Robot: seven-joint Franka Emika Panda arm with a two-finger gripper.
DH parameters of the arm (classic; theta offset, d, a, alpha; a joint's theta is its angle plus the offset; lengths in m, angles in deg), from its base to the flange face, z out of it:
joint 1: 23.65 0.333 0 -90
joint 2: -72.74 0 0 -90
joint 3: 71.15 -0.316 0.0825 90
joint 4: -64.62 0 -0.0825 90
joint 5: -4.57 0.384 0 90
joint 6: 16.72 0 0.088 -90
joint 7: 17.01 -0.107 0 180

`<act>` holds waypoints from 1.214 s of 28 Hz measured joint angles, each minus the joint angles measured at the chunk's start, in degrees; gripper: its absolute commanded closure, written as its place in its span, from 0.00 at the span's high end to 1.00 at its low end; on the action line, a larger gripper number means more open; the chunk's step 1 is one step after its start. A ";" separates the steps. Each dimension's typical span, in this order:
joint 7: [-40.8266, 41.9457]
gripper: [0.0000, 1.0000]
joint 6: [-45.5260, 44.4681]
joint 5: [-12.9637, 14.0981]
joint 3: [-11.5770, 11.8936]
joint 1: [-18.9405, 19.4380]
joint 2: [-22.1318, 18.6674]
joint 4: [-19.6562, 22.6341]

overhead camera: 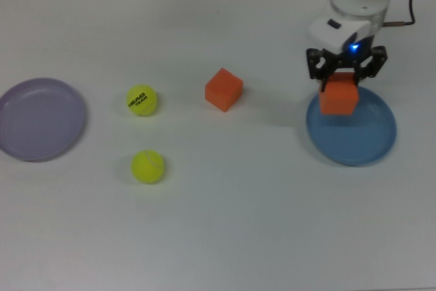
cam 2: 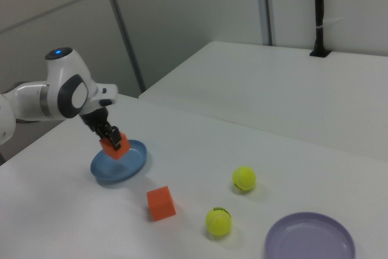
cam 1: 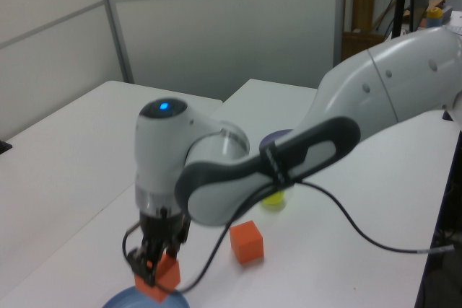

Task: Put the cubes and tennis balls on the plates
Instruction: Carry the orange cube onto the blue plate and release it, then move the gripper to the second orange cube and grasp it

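Observation:
My gripper [overhead camera: 344, 80] [cam 1: 154, 273] [cam 2: 110, 139] is shut on an orange cube [overhead camera: 339, 98] [cam 1: 162, 278] [cam 2: 114, 146], held in the air over the near rim of the blue plate [overhead camera: 364, 142] [cam 1: 124, 299] [cam 2: 131, 164]. A second orange cube [overhead camera: 224, 90] [cam 1: 247, 242] [cam 2: 160, 203] rests on the table. The printed tennis ball [overhead camera: 142, 100] [cam 2: 219, 221] and the plain tennis ball [overhead camera: 148, 166] [cam 2: 244, 178] lie in the top view's left half, close to the empty lilac plate [overhead camera: 39, 118] [cam 2: 310, 244]. In the left view my arm hides most of one ball [cam 1: 273, 198] and the lilac plate.
The white table [overhead camera: 225, 223] carries only these things. A black cable [cam 1: 361, 229] hangs from my arm above the table. A second white table [cam 2: 273, 83] with a black post stands behind in the right view.

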 measured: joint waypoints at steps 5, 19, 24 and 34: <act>-3.64 0.00 2.23 -4.21 -0.37 2.17 2.62 -0.07; -6.77 1.00 4.92 -7.21 -2.08 2.56 6.03 -1.07; -7.24 1.00 4.97 -7.21 -2.17 2.55 6.64 -1.65; -7.80 1.00 5.09 -7.21 -2.10 2.48 6.79 -3.44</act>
